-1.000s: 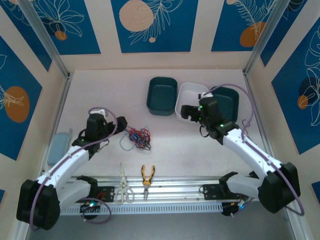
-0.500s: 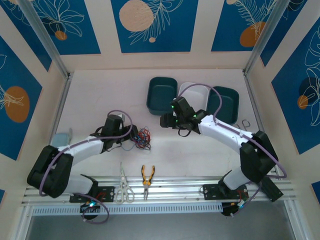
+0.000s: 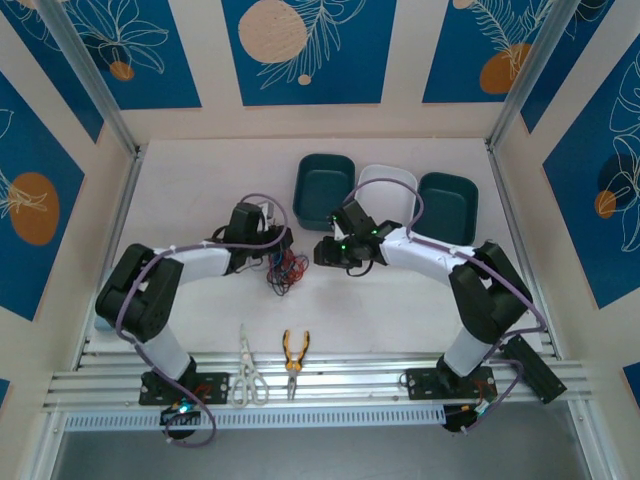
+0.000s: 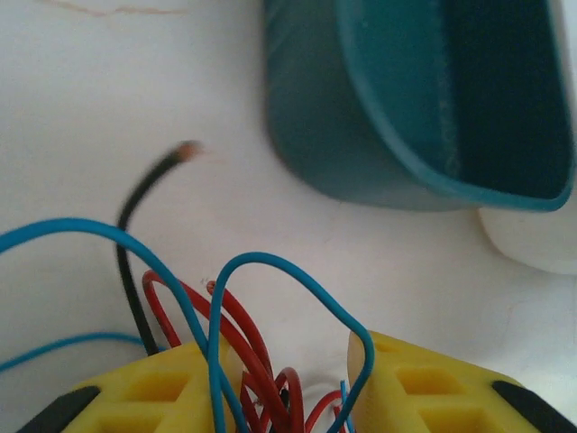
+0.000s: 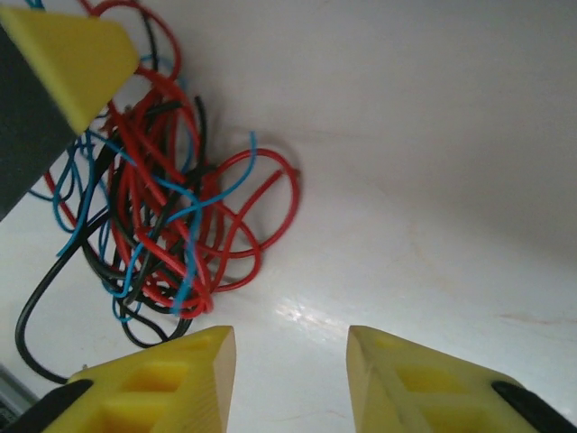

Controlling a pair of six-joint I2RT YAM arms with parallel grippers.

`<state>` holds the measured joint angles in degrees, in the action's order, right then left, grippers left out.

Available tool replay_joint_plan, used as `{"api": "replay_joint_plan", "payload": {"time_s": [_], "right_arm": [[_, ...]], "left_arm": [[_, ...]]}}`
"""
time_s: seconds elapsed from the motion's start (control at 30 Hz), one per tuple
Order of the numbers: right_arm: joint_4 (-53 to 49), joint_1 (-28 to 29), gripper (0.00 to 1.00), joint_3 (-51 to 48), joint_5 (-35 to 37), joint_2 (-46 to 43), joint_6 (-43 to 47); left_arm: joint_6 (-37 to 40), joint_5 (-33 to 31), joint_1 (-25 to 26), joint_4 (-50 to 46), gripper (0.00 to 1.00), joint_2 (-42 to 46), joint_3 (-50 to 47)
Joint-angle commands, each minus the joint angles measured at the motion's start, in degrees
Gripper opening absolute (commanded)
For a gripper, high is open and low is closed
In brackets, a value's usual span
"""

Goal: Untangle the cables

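The cables (image 3: 288,270) lie as a small tangle of red, blue and black wires mid-table. My left gripper (image 3: 283,243) is down on the tangle's far side. In the left wrist view its yellow fingers (image 4: 162,383) stand apart, and red and blue cables (image 4: 242,316) loop loosely through the left gripper (image 4: 288,361) gap; a black wire end (image 4: 144,198) sticks up. My right gripper (image 3: 322,251) hovers just right of the tangle. The right gripper (image 5: 291,347) is open over bare table, the cables (image 5: 162,207) lying off its left finger.
Behind the tangle stand a teal bin (image 3: 324,188), a white bin (image 3: 390,185) and a second teal bin (image 3: 448,205). The near teal bin (image 4: 433,99) is close ahead of my left fingers. Scissors (image 3: 245,375) and pliers (image 3: 294,352) lie at the front rail.
Both arms have swung inward to the tangle, the left from the left side, the right from the bins. Both pairs of jaws have narrowed; the tangle has shifted slightly right.
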<state>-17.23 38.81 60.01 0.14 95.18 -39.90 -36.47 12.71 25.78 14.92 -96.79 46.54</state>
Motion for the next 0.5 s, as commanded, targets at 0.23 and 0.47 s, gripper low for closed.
{"api": "replay_joint_plan", "payload": {"time_s": [0.23,0.47], "right_arm": [[2.51,4.06,0.31,2.28,-3.68,3.54,1.20],[2.26,4.85,0.29,3.51,-3.26,5.88,2.04]], "left_arm": [[1.47,-5.52,0.25,-9.11,0.50,6.27,0.38],[-1.10,-6.54,0.27,-12.81,0.49,11.53,-3.01]]}}
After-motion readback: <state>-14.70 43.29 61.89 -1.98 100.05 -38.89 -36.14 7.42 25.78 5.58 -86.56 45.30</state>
